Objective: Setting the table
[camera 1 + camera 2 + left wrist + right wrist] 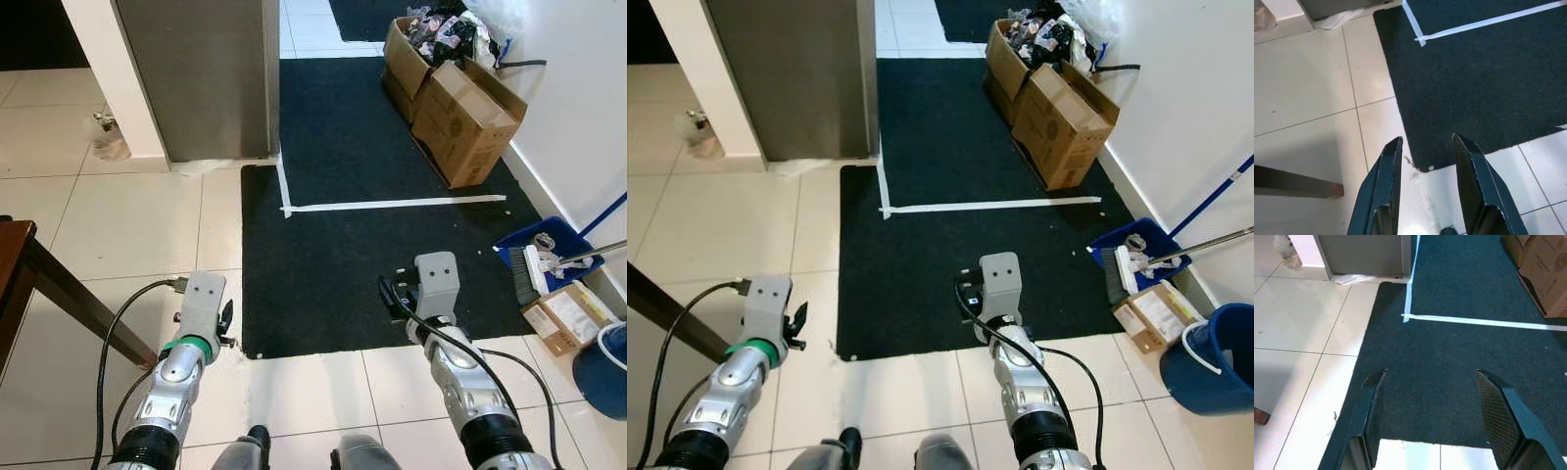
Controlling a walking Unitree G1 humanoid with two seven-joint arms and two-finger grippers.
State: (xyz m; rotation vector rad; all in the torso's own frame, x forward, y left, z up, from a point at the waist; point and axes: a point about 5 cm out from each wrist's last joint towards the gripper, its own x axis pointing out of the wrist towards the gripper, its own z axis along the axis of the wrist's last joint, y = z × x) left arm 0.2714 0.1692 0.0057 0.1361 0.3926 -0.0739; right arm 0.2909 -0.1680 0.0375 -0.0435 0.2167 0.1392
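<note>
Black mat (pixel 372 255) underlies the right one of two parted, empty grippers; left eye catches table (pixel 20 264).

Bright even indoor light, sharp focus all round, soft sheen on the pale floor tiles (pixel 137 225), faint shadows, no blur

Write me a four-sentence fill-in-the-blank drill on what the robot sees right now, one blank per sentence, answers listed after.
1. The mat on the tiled floor is ____ in colour.
2. The lines of tape stuck on the mat are ____.
3. The cardboard boxes stand against the wall on the robot's ____ side.
4. The left gripper and the right gripper both hold ____, fingers apart.

Missing words: black; white; right; nothing
</note>
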